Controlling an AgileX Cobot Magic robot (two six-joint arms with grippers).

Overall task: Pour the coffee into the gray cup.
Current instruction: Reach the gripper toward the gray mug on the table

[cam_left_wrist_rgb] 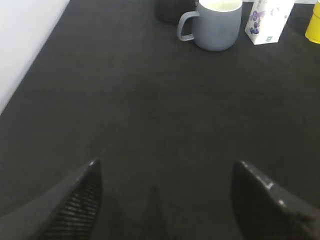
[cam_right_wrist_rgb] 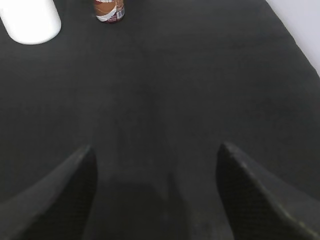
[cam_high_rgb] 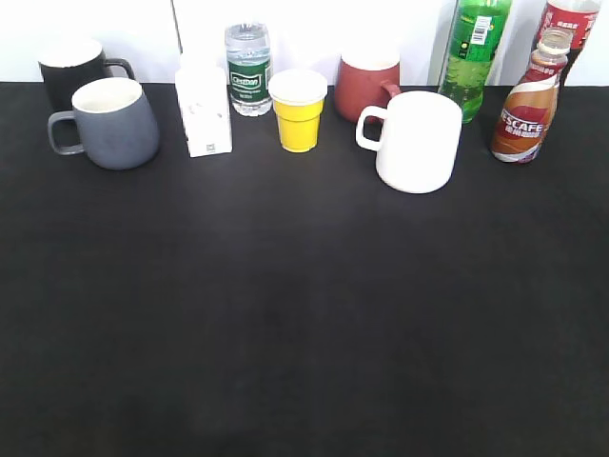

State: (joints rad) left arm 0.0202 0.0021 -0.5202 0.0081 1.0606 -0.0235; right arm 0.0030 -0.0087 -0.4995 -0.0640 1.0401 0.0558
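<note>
The coffee bottle, curvy with a brown, red and white label, stands upright at the back right of the black table; its base shows in the right wrist view. The gray cup stands upright at the back left, handle to the left; it also shows in the left wrist view. My left gripper is open and empty over bare table, well short of the cup. My right gripper is open and empty, well short of the bottle. Neither gripper shows in the exterior view.
Along the back stand a black mug, a white carton, a small water bottle, a yellow cup, a red mug, a large white mug, a tall green bottle and a red-labelled cola bottle.
</note>
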